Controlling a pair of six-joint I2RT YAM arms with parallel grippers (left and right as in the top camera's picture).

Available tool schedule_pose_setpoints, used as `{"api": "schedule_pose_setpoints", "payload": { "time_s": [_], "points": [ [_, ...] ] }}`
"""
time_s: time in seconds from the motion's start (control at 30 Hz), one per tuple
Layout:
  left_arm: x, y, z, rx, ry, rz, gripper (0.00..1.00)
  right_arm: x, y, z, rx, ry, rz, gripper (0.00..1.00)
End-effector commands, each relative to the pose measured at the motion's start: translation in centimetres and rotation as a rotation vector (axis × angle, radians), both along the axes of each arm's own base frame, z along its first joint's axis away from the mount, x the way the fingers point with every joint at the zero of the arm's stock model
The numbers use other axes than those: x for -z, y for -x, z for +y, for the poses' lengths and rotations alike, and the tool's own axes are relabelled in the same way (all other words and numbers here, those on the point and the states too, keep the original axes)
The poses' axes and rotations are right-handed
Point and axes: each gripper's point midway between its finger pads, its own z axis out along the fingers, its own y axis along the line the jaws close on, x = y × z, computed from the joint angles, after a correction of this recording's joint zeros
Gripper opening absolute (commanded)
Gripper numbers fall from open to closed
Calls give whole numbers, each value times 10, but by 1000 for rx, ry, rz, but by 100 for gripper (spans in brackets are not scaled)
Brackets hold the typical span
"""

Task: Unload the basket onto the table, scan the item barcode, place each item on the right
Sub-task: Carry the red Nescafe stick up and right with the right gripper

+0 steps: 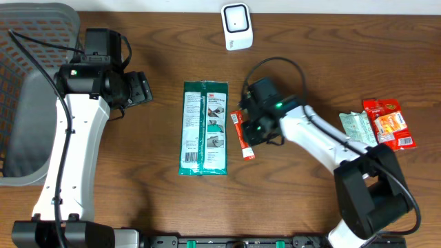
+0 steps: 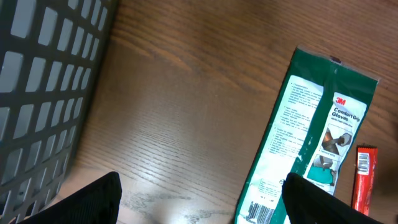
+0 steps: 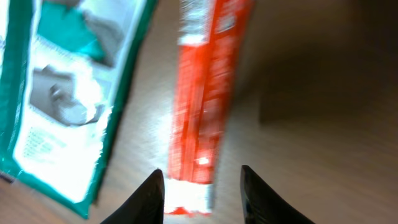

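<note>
my right hand part-open astride red stick packet on worktop, my left hand wide and empty, near green glove pack

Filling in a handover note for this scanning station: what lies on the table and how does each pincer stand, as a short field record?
scanner: white scanner, at the far edge
centre: green glove pack, flat, barcode showing
beside it: red stick packet, lying flat
right pincer: open, astride the stick packet's end
left pincer: open, empty, apart from the pack
far right: spare packets
far left: grey basket
</note>
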Motion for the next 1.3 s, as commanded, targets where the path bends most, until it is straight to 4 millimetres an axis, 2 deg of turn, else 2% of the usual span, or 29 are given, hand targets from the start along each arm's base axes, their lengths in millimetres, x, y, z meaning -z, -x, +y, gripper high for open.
{"api": "schedule_pose_setpoints", "payload": {
  "time_s": [0.0,0.1,0.23,0.3,0.4,0.57,0.67,0.73,0.77,0.83,0.87,0.97,1.03,1.27],
  "points": [
    [-4,0,3,-6,-8,-8,83,15,7,3,37,181,-67,34],
    [-4,0,3,-6,-8,-8,83,31,10,1,25,332,-136,34],
    [-4,0,3,-6,-8,-8,83,52,11,-6,-6,451,-170,34],
    [-4,0,3,-6,-8,-8,83,57,11,-6,-9,457,-164,33],
    [-4,0,3,-6,-8,-8,83,57,12,-5,-9,453,-162,21],
    [-4,0,3,-6,-8,-8,83,55,11,-10,32,428,-127,21],
    [-4,-1,3,-6,-8,-9,83,58,18,-4,49,328,-30,22],
    [-4,0,3,-6,-8,-8,83,59,19,-8,71,305,8,21],
    [-4,0,3,-6,-8,-8,83,59,18,-11,87,306,13,18],
    [-4,0,3,-6,-8,-8,83,59,17,-15,112,282,43,1],
    [-4,0,3,-6,-8,-8,83,59,18,-13,107,251,66,1],
    [-4,0,3,-6,-8,-8,83,48,20,1,68,104,132,1],
    [-4,0,3,-6,-8,-8,83,33,17,7,66,-17,165,1],
    [-4,0,3,-6,-8,-8,83,-10,5,19,27,-398,244,1]
  ]
}}
